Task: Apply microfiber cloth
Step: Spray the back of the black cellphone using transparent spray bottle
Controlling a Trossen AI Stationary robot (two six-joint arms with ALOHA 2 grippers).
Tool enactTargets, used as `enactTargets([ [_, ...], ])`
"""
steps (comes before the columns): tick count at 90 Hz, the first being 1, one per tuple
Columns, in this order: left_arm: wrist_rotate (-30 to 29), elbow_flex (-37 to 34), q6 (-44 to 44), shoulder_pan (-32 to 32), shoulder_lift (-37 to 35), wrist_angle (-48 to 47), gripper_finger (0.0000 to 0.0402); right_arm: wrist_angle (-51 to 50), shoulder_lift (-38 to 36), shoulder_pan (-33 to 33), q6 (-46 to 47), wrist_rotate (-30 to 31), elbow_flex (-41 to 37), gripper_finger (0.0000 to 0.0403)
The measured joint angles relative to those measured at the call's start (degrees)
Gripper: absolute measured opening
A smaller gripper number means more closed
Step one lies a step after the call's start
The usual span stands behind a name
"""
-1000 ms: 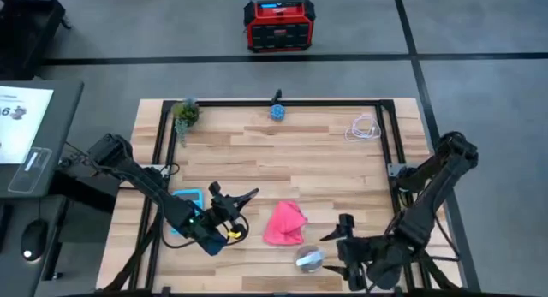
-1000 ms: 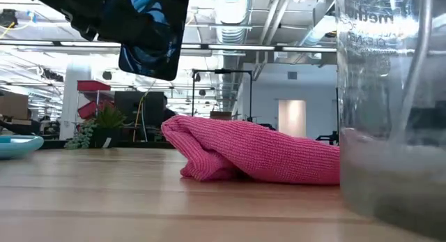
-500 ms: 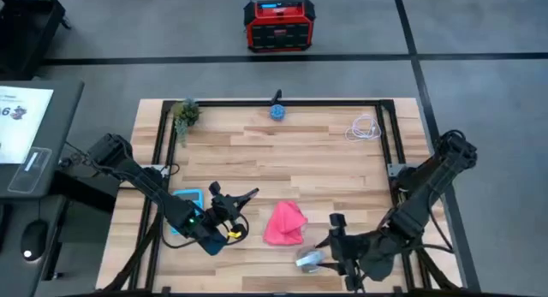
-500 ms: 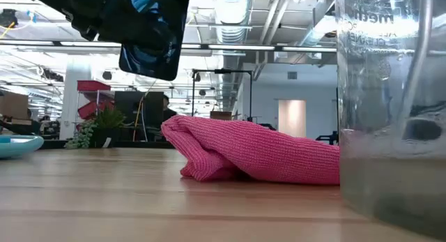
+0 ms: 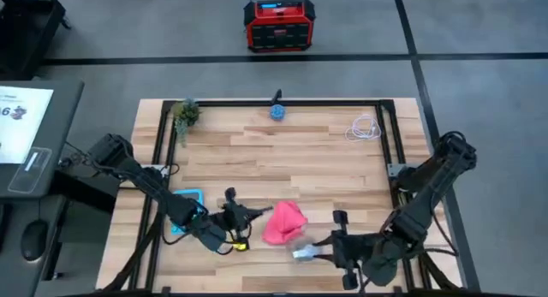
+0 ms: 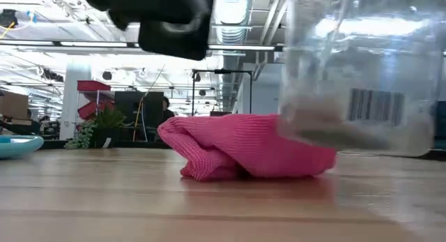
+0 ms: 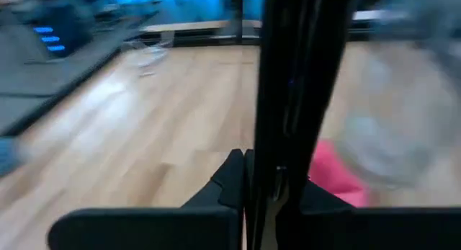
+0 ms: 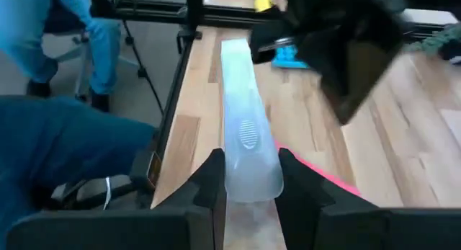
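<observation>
From above, the crumpled pink-red microfiber cloth (image 5: 285, 223) lies near the front edge of the pale wooden table (image 5: 282, 151). The left gripper (image 5: 247, 213) sits just left of it; whether its jaws are apart cannot be told. The right gripper (image 5: 321, 246) holds a clear plastic bottle (image 5: 301, 252) just right of the cloth.

At table height, the cloth (image 6: 237, 155) rests on the wood, the bottle (image 6: 359, 74) tilted above its right end.

The right wrist view shows 2 fingers (image 8: 209, 181) clamped on the bottle (image 8: 247, 138).
</observation>
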Motion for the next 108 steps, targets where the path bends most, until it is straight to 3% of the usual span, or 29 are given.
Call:
enactTargets([
  [12,12.2,0.0,4.35,2.46,4.26,7.99,0.0006,-6.28,-0.08,1.59,6.26,0.69,2.92,0.0072],
  [21,19.43,0.88,5.01,5.0,8.06,12.7,0.0005,-8.83,-0.03,3.48,8.93,-2.43,4.07,0.0072],
  [43,32.74,6.25,2.47,10.64,16.41,11.86,0.0005,-8.21,-0.04,7.13,14.92,-6.82,4.49,0.0072],
  [67,28.13,8.66,0.66,16.47,18.72,-0.26,0.0005,-10.37,0.12,6.33,19.31,-3.32,4.33,0.0071],
  [89,13.26,8.46,6.34,21.86,16.89,-8.31,0.0005,-17.52,0.89,5.02,32.6,7.02,3.63,0.0071],
  [108,4.34,8.38,9.46,19.95,8.73,-11.02,0.0005,-18.05,2.68,3.64,37.58,13.32,3.72,0.0071],
])
